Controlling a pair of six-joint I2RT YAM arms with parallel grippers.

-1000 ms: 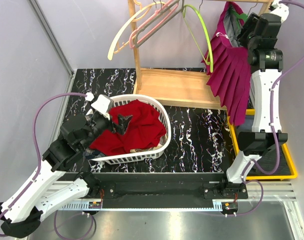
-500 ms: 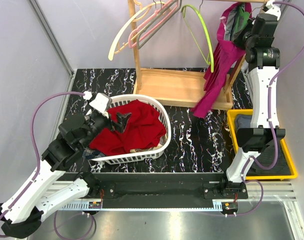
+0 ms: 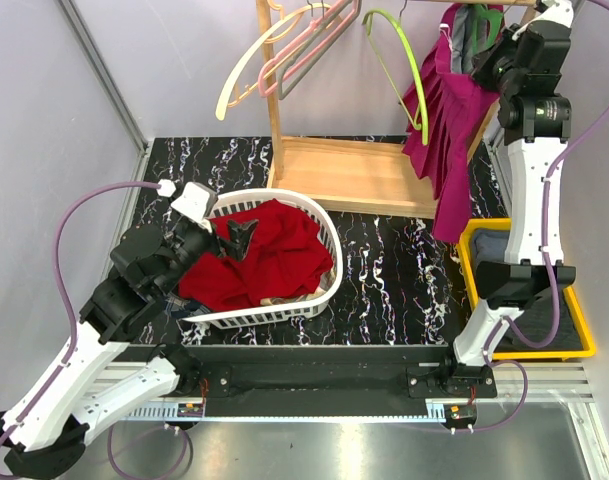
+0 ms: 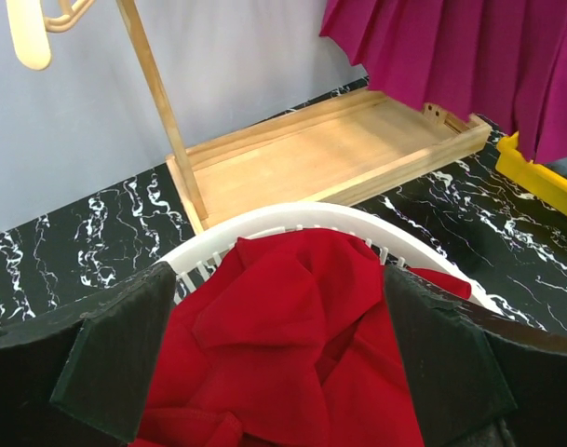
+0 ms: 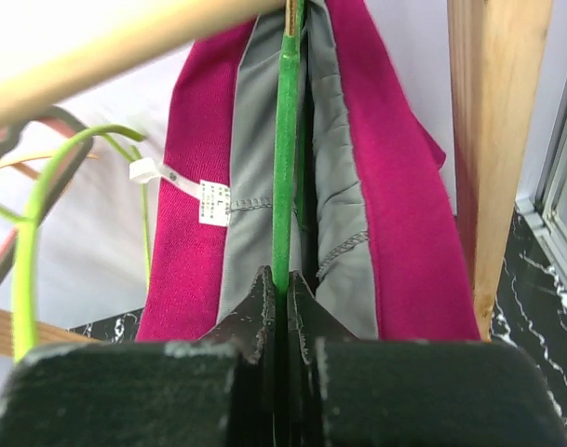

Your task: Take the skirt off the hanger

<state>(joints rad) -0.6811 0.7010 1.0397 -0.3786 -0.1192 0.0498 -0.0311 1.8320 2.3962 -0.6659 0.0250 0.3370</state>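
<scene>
- The left gripper [image 3: 239,232] hovers at about 9 o'clock in the top view, over the white basket [image 3: 329,250] that holds a red cloth [image 3: 274,255]; its jaws stand wide apart with nothing between them, the same as one second ago
- The wooden rack [image 3: 354,175] stands at 12 o'clock, with the empty hangers [image 3: 284,55] on its rail toward 11 o'clock; nothing touches them
- The skirt [image 3: 454,130] hangs at 1 o'clock from the rail, and its hem comes down near the yellow tray [image 3: 581,320] at 4 o'clock; one second ago it was spread wide, then it swung toward 9 o'clock, and now it has come back and hangs narrower
- The right gripper [image 5: 285,279] is at 2 o'clock, at the waist of the skirt; one second ago its jaws were partly apart, and now they are pressed together on the green hanger [image 5: 288,140], between the grey lining folds
- I judge that the hold on the hanger is now made, but the skirt is not yet off; the next move probably needs a slow pull, because the cloth is swinging easily
</scene>
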